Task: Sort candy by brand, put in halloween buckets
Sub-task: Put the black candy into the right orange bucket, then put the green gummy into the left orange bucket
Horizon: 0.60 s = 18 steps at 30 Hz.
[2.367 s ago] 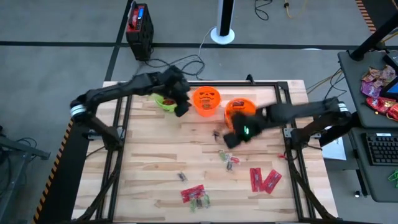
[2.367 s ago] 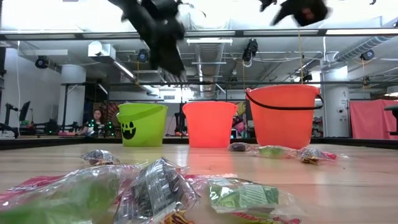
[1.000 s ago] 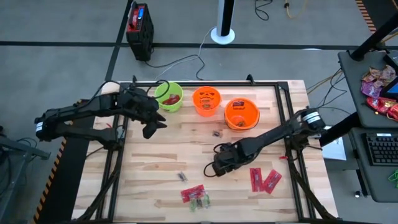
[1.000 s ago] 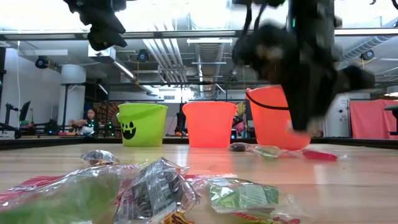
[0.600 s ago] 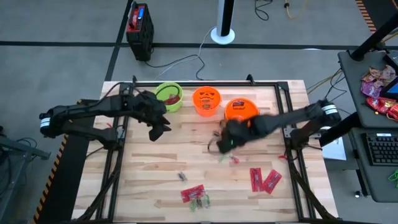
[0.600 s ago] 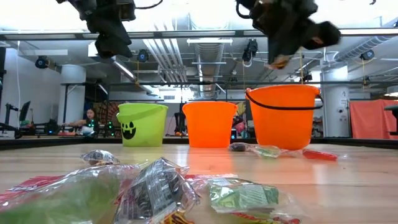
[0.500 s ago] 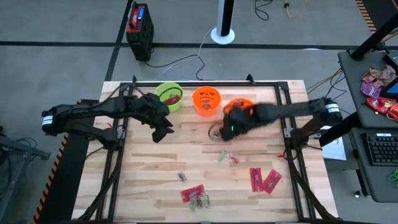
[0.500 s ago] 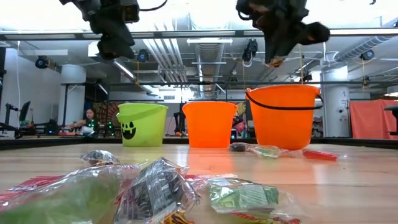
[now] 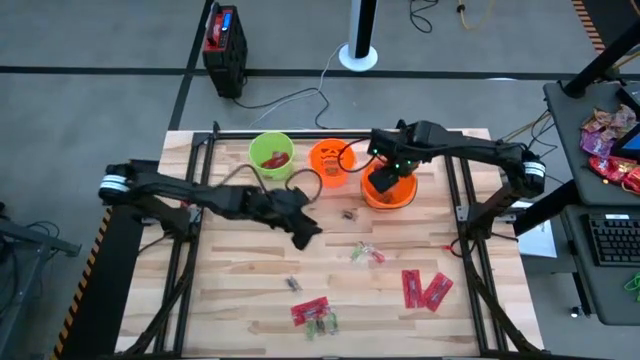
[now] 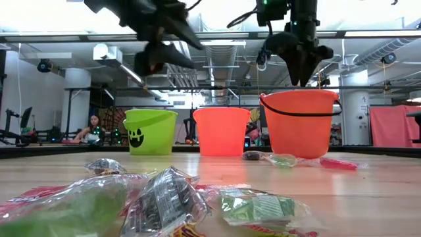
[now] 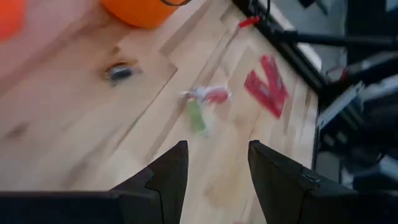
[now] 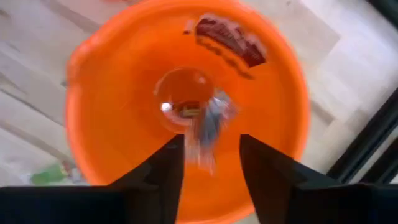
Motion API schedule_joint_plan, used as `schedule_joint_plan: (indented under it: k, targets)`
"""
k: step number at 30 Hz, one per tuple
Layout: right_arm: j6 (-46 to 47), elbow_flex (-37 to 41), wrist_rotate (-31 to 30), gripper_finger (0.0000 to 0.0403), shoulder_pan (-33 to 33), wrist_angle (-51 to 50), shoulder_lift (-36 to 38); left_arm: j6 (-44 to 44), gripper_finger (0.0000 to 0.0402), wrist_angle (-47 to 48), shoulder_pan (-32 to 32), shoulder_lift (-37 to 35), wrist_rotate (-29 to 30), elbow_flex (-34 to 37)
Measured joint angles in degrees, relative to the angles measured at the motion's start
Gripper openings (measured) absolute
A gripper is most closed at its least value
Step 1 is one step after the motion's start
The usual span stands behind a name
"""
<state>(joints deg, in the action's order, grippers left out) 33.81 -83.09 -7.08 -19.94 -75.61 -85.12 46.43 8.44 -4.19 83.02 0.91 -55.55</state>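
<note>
Three buckets stand on the worktop (image 9: 250, 270): one lime green bucket (image 9: 270, 156), one jack-o'-lantern bucket (image 9: 331, 162), one wider orange bucket (image 9: 390, 186). The right tool (image 12: 210, 163), fingers apart, hangs over the wider one, a small wrapped piece (image 12: 209, 127) between them. The left tool (image 11: 213, 168), fingers apart and empty, hovers mid-worktop.

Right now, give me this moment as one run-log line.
right gripper: open, above wide orange bucket | candy piece: dropping in | left gripper: open, mid-table

Three buckets are counted: one lime green (image 9: 270, 156), two orange (image 9: 331, 162) (image 9: 389, 187). Three flat red packets (image 9: 424, 289) are spotted on the table.
</note>
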Motion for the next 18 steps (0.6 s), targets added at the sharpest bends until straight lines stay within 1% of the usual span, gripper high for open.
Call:
schedule_joint_plan:
  k: [2,4,8,12,16,18]
  targets:
    - [-2.3,0.0,0.0,0.0172,-0.7,0.0,0.3,3.2,0.0152,-3.4,-1.7,3.2,1.9,-0.2]
    - [-5.0,0.0,0.1,0.0190,-1.0,0.0,0.9,5.7,0.0152,-3.5,-3.3,6.9,4.3,-1.8]
    - [-8.6,0.0,0.0,0.0213,-1.1,0.1,2.4,8.2,0.0152,-3.6,-5.8,15.0,7.3,-7.6]
    - [-10.7,0.0,0.0,0.0222,-1.1,0.1,4.6,8.7,0.0162,-2.0,-6.6,23.8,7.6,-15.6]
    - [-11.6,0.0,0.0,0.0223,-1.1,0.9,6.6,7.4,0.0176,1.2,-6.4,32.6,7.8,-23.8]
    - [-11.9,0.0,0.0,0.0223,-1.1,1.2,7.6,6.4,0.0184,4.6,-6.0,36.4,7.8,-27.6]
